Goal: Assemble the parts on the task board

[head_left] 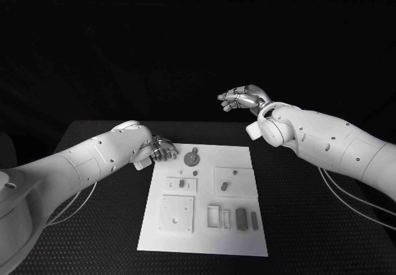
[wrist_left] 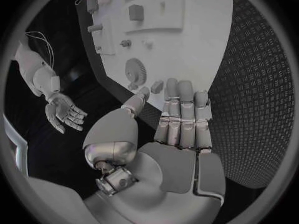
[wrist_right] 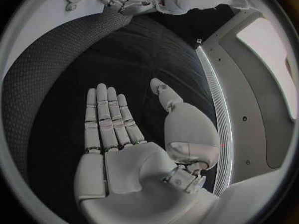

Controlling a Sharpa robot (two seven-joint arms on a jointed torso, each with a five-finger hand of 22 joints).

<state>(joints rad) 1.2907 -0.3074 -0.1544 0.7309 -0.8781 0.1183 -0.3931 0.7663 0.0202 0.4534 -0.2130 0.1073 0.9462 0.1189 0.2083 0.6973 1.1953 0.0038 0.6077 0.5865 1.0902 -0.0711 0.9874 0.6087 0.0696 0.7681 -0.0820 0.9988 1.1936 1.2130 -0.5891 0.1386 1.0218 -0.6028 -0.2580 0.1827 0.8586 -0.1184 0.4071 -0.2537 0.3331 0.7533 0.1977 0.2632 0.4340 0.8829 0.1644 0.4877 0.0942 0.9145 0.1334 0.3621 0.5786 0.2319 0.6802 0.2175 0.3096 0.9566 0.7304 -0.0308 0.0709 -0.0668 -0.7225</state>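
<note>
Left hand (head_left: 162, 150) is resting right at the far left corner of the white board (head_left: 248, 240), fingers stretched out pretty flat and holding nothing. From its own wrist camera the fingertips (wrist_left: 181, 92) sit just inside the board's edge, close to the gear (wrist_left: 134, 69), so my guess is it's lining up to grab the small block between its thumb and fingers first. In the head view the gear (head_left: 192, 157) lies flat near the far end of the board, just beside that hand.

Right hand (head_left: 240, 98) is way up and back, lifted clear of the table beyond the board's far right corner, palm open and empty too. Looks parked out of the way so it doesn't block the other arm.

Rest of the parts are spread over the board: raised square plates, and a row of small blocks (head_left: 241, 218) toward the near end. Nothing looks assembled yet, so this seems like the very start.
</note>
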